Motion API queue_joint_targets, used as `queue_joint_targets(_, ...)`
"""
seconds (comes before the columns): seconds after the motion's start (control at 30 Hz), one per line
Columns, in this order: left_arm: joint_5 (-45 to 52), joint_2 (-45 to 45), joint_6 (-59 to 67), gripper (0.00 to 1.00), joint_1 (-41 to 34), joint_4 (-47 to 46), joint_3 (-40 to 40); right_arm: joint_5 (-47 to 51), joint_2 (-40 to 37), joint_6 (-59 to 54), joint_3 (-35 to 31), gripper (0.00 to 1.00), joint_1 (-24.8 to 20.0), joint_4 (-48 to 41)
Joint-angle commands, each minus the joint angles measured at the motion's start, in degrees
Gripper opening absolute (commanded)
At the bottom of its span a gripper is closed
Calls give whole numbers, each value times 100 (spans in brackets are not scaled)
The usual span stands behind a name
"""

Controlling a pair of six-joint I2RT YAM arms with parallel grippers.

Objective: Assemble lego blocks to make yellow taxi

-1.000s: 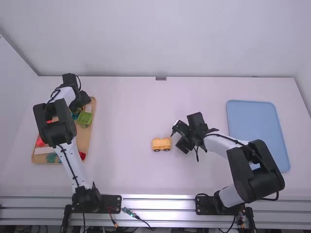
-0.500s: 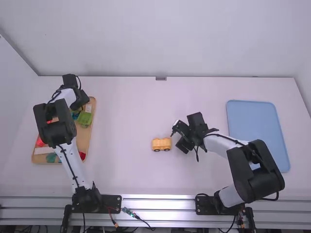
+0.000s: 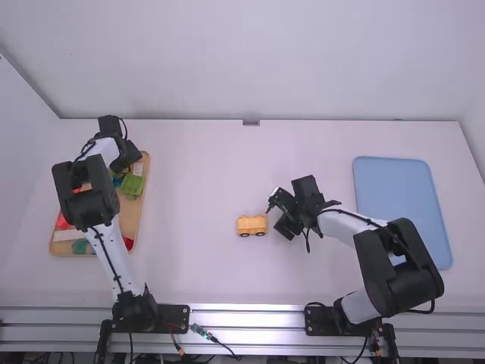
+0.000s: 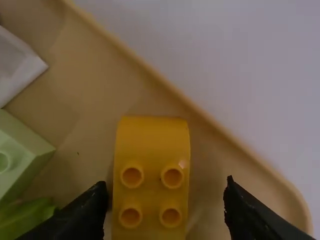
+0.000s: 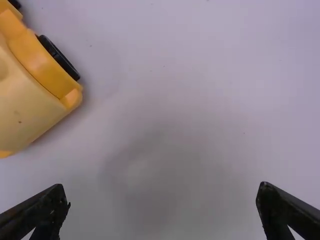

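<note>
My left gripper (image 3: 129, 161) is over the far end of the wooden tray. In the left wrist view my left gripper (image 4: 166, 192) is open around a yellow-orange block (image 4: 151, 150) with a curved end and round studs; its near end is cut off. One finger is close beside the block, the other farther away. A yellow car body (image 3: 251, 225) with black wheels rests on the table. To its right my right gripper (image 3: 279, 212) is held low. In the right wrist view my right gripper (image 5: 162, 197) is open and empty, with the car body (image 5: 30, 95) beyond.
The wooden tray (image 3: 145, 182) at the left holds green, red, white and teal blocks, partly under the left arm. Light green (image 4: 25, 150) and white blocks (image 4: 15, 65) lie near the yellow-orange one. A blue tray (image 3: 402, 189) lies at the right, partly behind the right arm.
The left gripper has shifted very slightly over the wooden tray. The right arm and the car body are where they were.
</note>
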Motion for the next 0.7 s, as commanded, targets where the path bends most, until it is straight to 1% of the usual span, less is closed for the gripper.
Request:
queue_joint_targets(0.0, -59, 74, -214, 57, -17, -190, -205, -9, -138, 0, 127, 99, 22, -17)
queue_joint_targets(0.03, -59, 74, -227, 54, -31, -201, -205, -13, -138, 4, 127, 99, 22, -4)
queue_joint_targets(0.1, -57, 74, -229, 53, -17, -201, -205, -9, -138, 7, 127, 99, 22, 2)
queue_joint_targets(0.17, -81, 74, -232, 48, -31, -201, -205, -11, -138, 4, 127, 99, 22, -2)
queue_joint_targets(0.27, -131, 74, -232, 45, -31, -199, -205, -11, -138, 4, 127, 99, 22, -4)
queue_joint_targets(0.3, -170, 74, -229, 40, -28, -201, -205, -13, -138, 4, 127, 99, 20, 0)
queue_joint_targets(0.33, -170, 74, -229, 38, -31, -201, -205, -13, -138, 7, 127, 99, 20, 0)
queue_joint_targets(0.47, -170, 74, -275, 24, -31, -199, -205, -13, -138, 7, 127, 99, 22, -2)
queue_joint_targets(0.53, -188, 74, -389, 14, -31, -203, -205, -13, -138, 9, 127, 99, 22, 2)
queue_joint_targets(0.57, -181, 74, -402, 11, -22, -201, -205, -15, -138, 28, 127, 99, 22, 24)
queue_joint_targets(0.6, -164, 57, -398, 4, -17, -201, -205, -39, -138, 26, 127, 99, 22, 39)
queue_joint_targets(0.63, -164, 57, -398, 4, -17, -201, -205, -39, -138, 26, 127, 99, 22, 39)
queue_joint_targets(0.67, -170, 17, -398, 2, -20, -205, -205, -155, -138, 26, 127, 99, 22, 68)
